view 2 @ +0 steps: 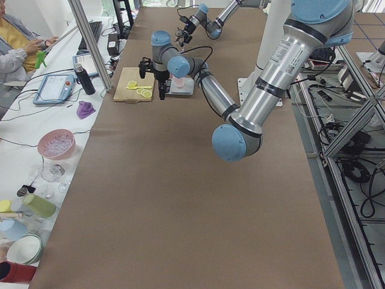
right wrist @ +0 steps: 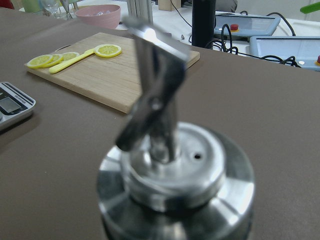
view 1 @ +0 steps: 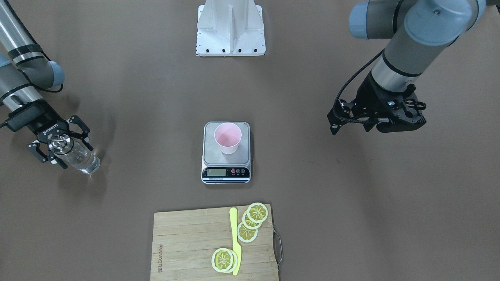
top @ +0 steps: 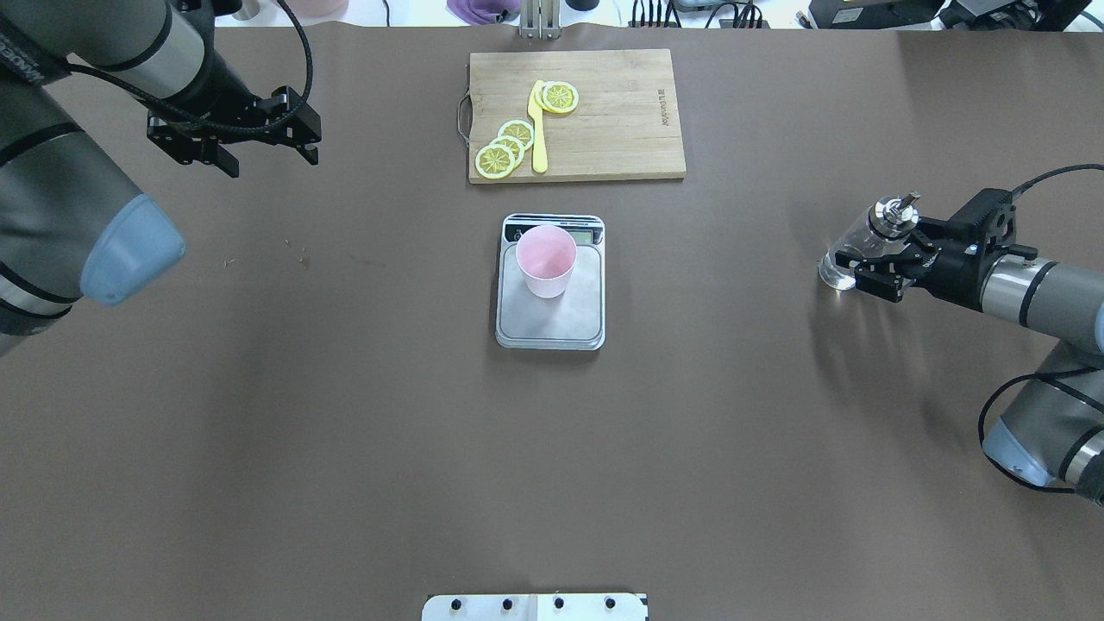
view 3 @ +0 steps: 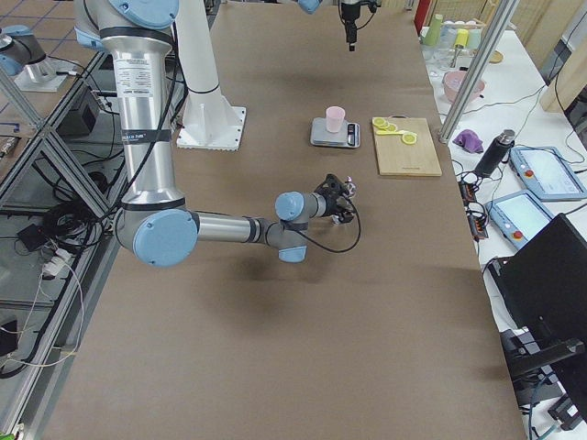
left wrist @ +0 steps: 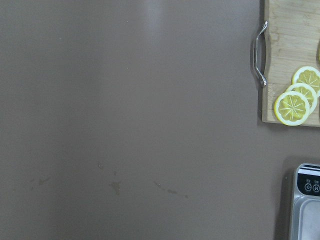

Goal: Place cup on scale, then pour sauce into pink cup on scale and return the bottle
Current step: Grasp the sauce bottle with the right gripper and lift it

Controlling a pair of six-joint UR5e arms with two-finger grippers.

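The right gripper (top: 865, 263) is closing round the bottle (top: 845, 254) just below its metal cap, out at the table's right side and well apart from the scale (top: 552, 323). The bottle is upright, and I can't tell whether its base touches the tabletop. The cup (top: 546, 259) stands upright on the scale. The left gripper (top: 269, 162) hangs with fingers spread, holding nothing. Whichever way the bottle is headed, I'd carry it upright and tip it only once the spout is over the cup's mouth. The front view shows the scale's display, which the cup partly hides from overhead. The right wrist view shows the blurred cap up close.
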